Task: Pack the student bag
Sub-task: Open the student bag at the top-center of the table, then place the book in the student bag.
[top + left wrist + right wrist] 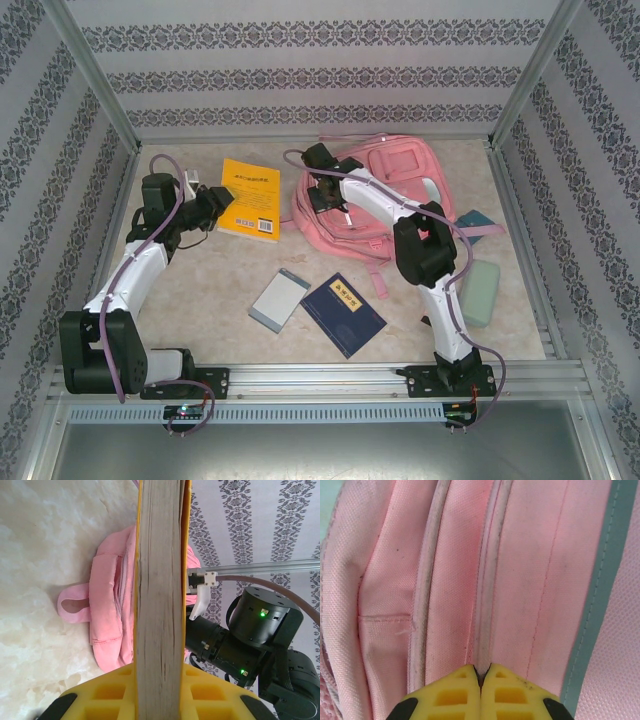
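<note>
Right claw sits with its fingers together at a zip seam of the student bag; left claw is clamped on a yellow book. If only fabric is pinched, pulling may slip off or drag the bag. It lies flat at the back of the worktop, just right of centre, long axis roughly left-right, top end unclear

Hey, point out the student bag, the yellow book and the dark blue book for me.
student bag [395, 165]: top view, upper pink panel.
yellow book [250, 198]: top view, middle of the cover.
dark blue book [343, 313]: top view, middle of the cover.
</note>
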{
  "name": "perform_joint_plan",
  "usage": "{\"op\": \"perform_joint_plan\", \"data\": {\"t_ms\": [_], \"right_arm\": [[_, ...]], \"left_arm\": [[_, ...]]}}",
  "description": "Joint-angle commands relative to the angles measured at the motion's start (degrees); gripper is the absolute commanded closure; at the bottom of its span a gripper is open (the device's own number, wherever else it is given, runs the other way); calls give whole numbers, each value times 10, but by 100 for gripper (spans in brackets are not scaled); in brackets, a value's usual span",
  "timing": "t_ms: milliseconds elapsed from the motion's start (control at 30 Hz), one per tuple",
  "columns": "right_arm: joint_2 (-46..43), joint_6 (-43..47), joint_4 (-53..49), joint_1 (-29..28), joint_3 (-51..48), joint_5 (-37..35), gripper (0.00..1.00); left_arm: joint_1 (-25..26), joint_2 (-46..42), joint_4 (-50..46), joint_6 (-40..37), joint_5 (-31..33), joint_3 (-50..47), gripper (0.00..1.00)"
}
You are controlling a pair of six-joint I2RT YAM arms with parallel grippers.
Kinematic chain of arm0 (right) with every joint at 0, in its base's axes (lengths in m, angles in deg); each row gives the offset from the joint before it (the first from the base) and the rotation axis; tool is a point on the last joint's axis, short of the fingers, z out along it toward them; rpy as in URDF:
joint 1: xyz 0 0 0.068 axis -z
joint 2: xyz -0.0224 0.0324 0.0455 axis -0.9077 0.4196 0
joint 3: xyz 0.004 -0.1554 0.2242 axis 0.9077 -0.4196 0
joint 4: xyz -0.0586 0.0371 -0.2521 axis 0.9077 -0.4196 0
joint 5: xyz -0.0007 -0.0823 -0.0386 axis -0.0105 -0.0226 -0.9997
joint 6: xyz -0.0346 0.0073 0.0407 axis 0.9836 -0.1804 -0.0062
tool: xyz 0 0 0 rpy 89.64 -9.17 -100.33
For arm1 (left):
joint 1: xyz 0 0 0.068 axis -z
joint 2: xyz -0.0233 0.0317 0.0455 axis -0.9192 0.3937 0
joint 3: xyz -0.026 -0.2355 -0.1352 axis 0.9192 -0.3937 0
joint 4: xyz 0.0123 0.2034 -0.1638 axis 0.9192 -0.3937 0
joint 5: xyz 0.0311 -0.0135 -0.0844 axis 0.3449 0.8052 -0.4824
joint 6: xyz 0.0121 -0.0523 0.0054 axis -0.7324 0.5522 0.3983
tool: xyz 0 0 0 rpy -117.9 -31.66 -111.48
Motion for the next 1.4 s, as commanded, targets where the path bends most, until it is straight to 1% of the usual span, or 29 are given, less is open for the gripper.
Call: {"op": "perform_joint_plan", "data": {"t_ms": [0, 233, 367, 467, 600, 700, 867, 1000, 1233, 1367], "right_arm": [[-54, 8, -1, 2, -3, 5, 100], [-134, 4, -10, 2, 43, 37, 100], [-165, 4, -15, 7, 74, 48, 100], [-189, -6, -8, 22, 84, 83, 100], [-211, -19, -3, 46, 106, 139, 100], [-223, -26, 6, 66, 116, 195, 100], [-235, -52, 10, 84, 113, 203, 100], [-232, -65, 13, 87, 111, 210, 100], [-223, -81, 20, 87, 119, 225, 100], [-223, -87, 30, 88, 119, 232, 100]], "left_arm": [[-5, -18, 27, -10, -5, -1, 100], [1, 1, 68, 6, 7, -10, 100], [19, 21, 93, 13, 28, -3, 100], [38, 46, 129, 30, 50, 2, 100], [74, 89, 167, 43, 84, 19, 100], [103, 133, 192, 52, 108, 43, 100], [161, 221, 263, 100, 144, 88, 100], [206, 290, 318, 132, 157, 144, 100], [272, 387, 298, 141, 193, 256, 100], [304, 447, 251, 146, 240, 327, 100]]}}
